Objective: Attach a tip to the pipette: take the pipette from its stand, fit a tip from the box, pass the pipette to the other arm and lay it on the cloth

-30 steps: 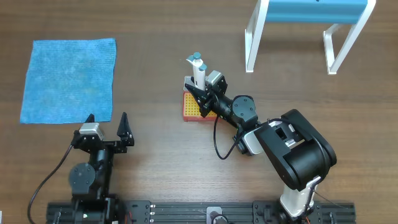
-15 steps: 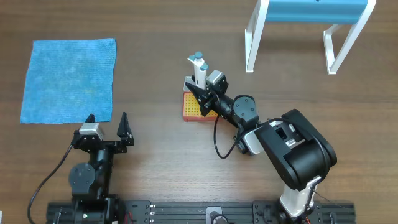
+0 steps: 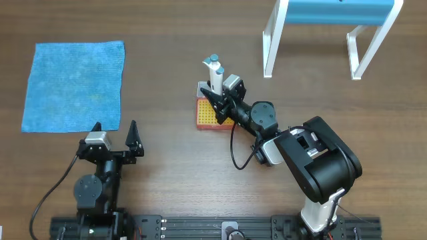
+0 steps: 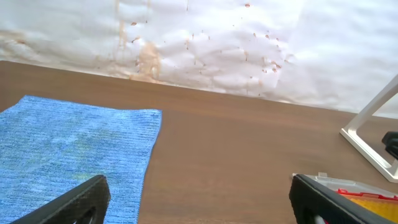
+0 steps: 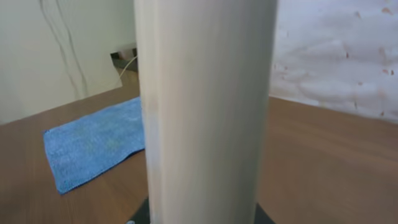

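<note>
Presently: table, wooden. Stand, blue top on white legs, far right. Cloth, blue, flat, far left. Tip box, orange, mid-table. Pipette, upright, long axis vertical, blue plunger end up, at the box's far edge, clamped in my right gripper. My left gripper, fingers spread wide, holding nothing, beside the cloth's near corner.

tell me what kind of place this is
Probably a lab-style robot test bench: a pipette and an orange tip box, a blue cloth on a wooden table, and a white stand.
</note>
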Robot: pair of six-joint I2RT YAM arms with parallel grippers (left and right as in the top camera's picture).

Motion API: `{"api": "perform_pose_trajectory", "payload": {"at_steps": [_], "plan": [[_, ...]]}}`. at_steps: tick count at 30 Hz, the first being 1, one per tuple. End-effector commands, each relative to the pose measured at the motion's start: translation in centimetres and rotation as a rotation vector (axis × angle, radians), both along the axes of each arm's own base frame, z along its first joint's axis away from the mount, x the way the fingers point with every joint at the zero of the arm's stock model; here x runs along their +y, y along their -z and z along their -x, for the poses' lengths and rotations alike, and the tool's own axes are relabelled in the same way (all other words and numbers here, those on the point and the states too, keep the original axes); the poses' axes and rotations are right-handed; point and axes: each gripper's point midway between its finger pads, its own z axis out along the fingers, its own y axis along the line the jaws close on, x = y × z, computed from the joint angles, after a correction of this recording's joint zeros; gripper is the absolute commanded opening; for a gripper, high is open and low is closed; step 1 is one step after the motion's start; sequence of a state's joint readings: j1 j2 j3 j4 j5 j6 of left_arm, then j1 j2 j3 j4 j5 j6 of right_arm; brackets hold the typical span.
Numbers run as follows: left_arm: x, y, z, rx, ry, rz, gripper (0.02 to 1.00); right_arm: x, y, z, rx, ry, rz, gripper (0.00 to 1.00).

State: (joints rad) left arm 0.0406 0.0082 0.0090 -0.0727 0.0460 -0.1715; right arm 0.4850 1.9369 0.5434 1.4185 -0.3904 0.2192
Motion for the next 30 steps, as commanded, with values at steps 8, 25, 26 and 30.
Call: {"api": "perform_pose_trajectory", "payload": {"at_steps": [8, 25, 26, 30], "plan": [[-0.1, 0.1, 0.0, 0.001, 0.008, -0.015, 0.936, -0.3, 1.0, -0.7, 0.010, 0.023, 0.048, 0.071], [-0.1, 0.1, 0.0, 0.000, 0.008, -0.015, 0.934, -1.0, 4.8, 1.2, 0.048, 0.012, 0.137, 0.071], [-0.1, 0.1, 0.0, 0.000, 0.008, -0.015, 0.936, -0.7, 5.4, 1.5, 0.052, 0.004, 0.139, 0.071], [-0.1, 0.1, 0.0, 0.000, 0.008, -0.015, 0.936, 0.0, 7.1, 2.1, 0.063, -0.017, 0.146, 0.071]]}}
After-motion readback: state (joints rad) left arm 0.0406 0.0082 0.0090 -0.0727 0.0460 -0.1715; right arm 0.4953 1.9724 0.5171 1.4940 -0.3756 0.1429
